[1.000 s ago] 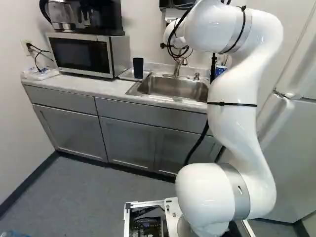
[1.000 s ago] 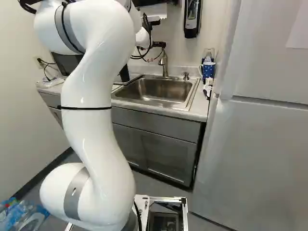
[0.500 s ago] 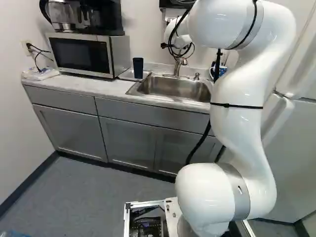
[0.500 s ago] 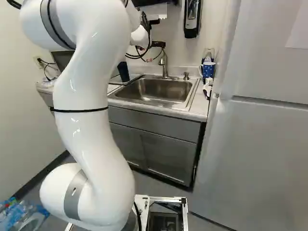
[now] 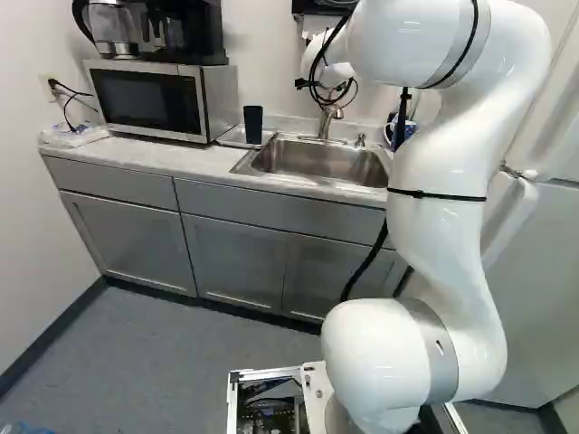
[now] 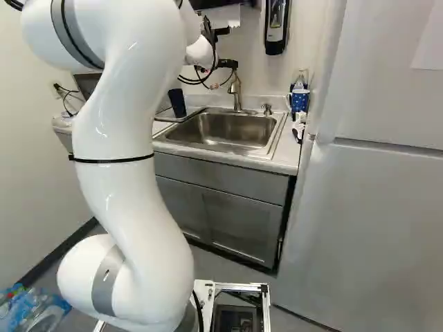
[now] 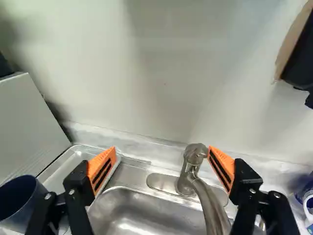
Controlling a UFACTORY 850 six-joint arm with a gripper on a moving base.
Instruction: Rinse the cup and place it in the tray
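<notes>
Reaching with the white arm (image 5: 443,235) toward the sink (image 5: 312,163), set in the surface (image 5: 167,157). Holding the gripper (image 6: 217,68) wide open above the sink's back part, orange pads facing each other. Looking along it, can see the faucet (image 7: 188,178) between the two fingers, closer to the one farther from the cup (image 7: 17,203). Showing the dark blue cup outside the spread fingers, upright on the tray (image 7: 71,157), between microwave (image 5: 149,99) and sink. Seen above the microwave, a coffee maker (image 5: 185,32). Beside the faucet, can make out a soap pump (image 6: 267,109). At the surface's right end in the right base view, near the refrigerator (image 6: 374,207), can find a blue patterned mug (image 6: 300,101); mounted higher on the wall, a black-and-white dispenser (image 6: 275,28).
</notes>
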